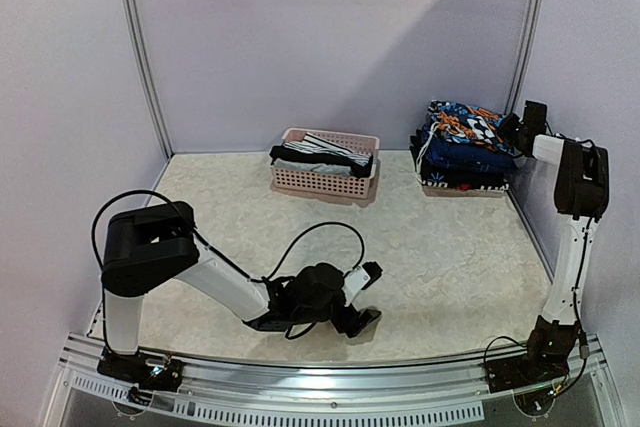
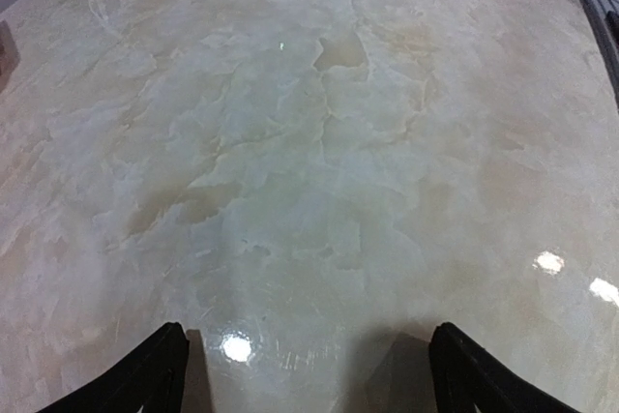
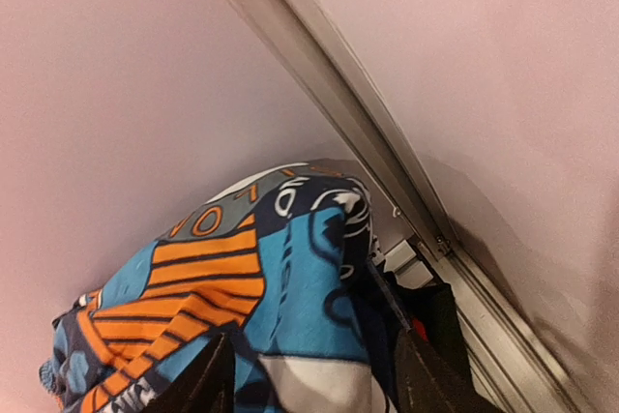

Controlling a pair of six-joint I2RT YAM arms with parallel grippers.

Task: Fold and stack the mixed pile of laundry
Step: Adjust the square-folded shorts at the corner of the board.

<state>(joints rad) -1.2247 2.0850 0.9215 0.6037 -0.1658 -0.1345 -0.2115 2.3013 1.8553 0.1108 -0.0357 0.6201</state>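
Right gripper (image 3: pixel 314 355) is spread apart over the patterned shirt (image 3: pixel 213 268) topping my stack (image 1: pixel 465 152); striped pieces (image 1: pixel 330 147) in the basket (image 1: pixel 305 182) lie off to its left, left gripper (image 1: pixel 368 295) looks closer.

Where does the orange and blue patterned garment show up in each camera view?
Top external: the patterned garment tops the stack at the far right, by the wall.
Left wrist: not recognisable there; the view is mostly bare table.
Right wrist: it fills the lower left and centre.
Shared landmark: the metal wall post beside it, seen in the top and right wrist views.
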